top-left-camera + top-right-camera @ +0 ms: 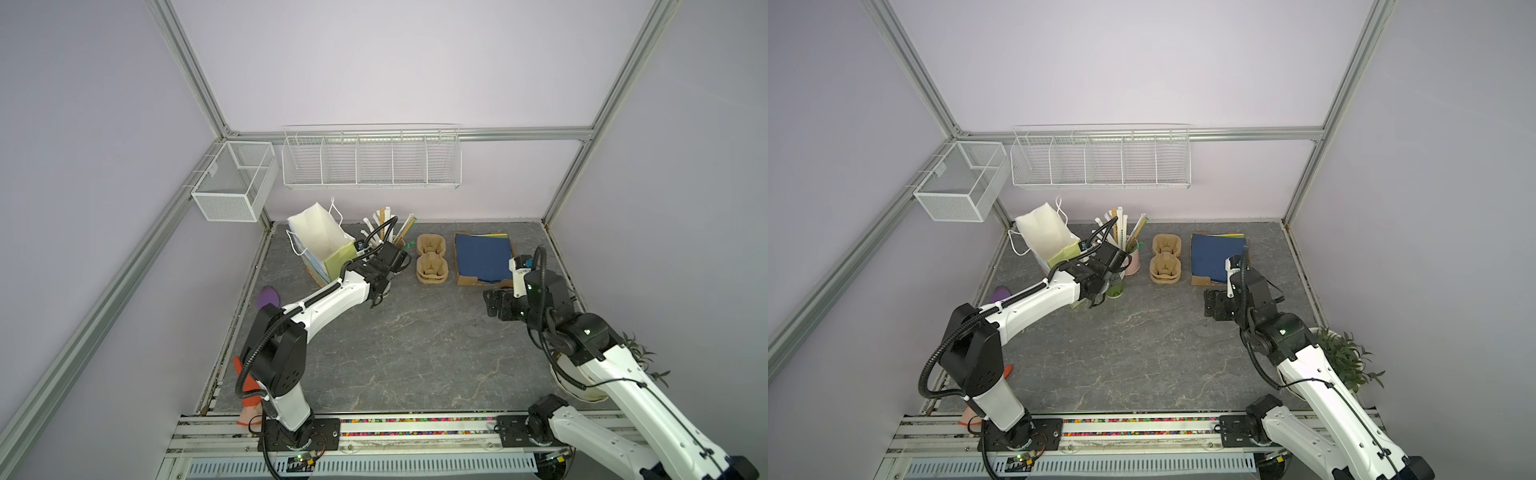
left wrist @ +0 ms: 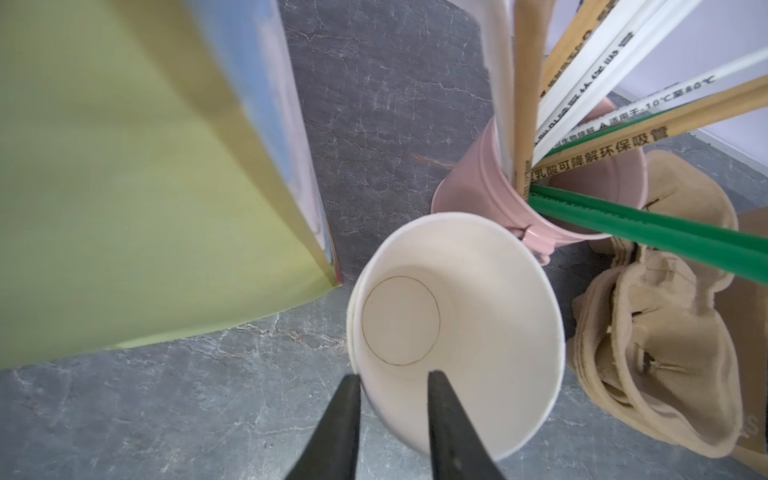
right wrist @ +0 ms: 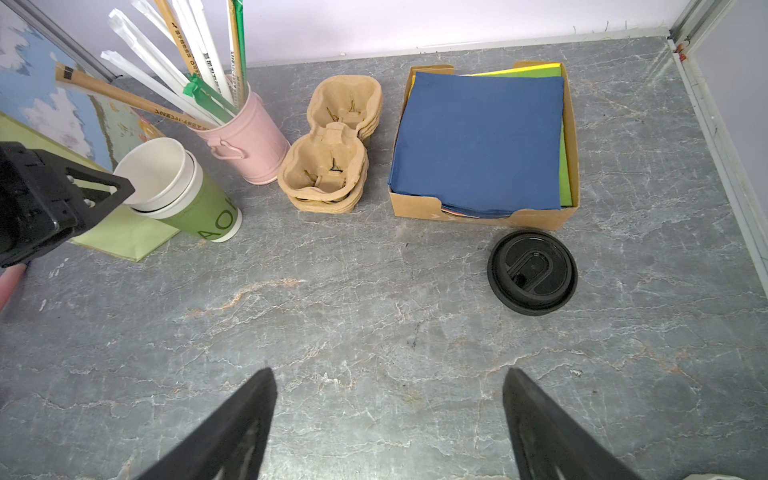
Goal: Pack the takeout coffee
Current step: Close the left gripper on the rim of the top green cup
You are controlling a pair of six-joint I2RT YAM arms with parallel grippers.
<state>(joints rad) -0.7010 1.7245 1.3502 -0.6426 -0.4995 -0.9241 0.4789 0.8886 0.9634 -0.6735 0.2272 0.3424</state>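
1. Cream-white lining and a white band of outer wall were all the takeout coffee cup point(image 3: 153, 170) showed, the rest of its outside hidden inside the green paper cup point(image 3: 203, 208).
2. Left gripper point(image 2: 392, 374) straddled its rim; whether it pinched, unclear.
3. Right gripper point(image 3: 388, 370) gaped empty.

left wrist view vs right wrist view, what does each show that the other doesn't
Only the left wrist view: the inside bottom of the top cup, with the left gripper straddling its rim. Only the right wrist view: the black lid, the box of blue napkins, the green side of the lower cup, the open right gripper. Both: the pink bucket of straws, the cup carriers, the paper bag.
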